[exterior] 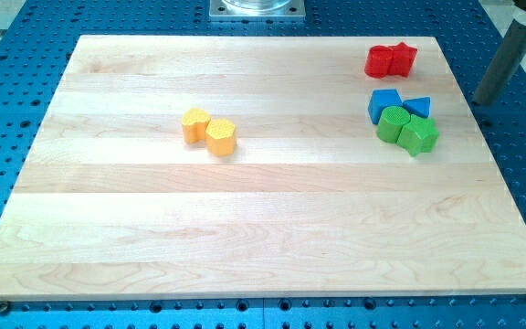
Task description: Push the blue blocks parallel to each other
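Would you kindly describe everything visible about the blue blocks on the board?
There are two blue blocks at the view's right of the wooden board, side by side and apparently touching. The left one looks chunky and angular; the right one is smaller, its shape unclear. Both look like matte painted pieces lying flat. The green blocks press against them from below, partly covering them. My tip stands off the board, to their right.

My tip (484,99) stands off the board; toward the view's left, green blocks (406,129) crowd against blue blocks (397,104), red ones (391,60) beyond.
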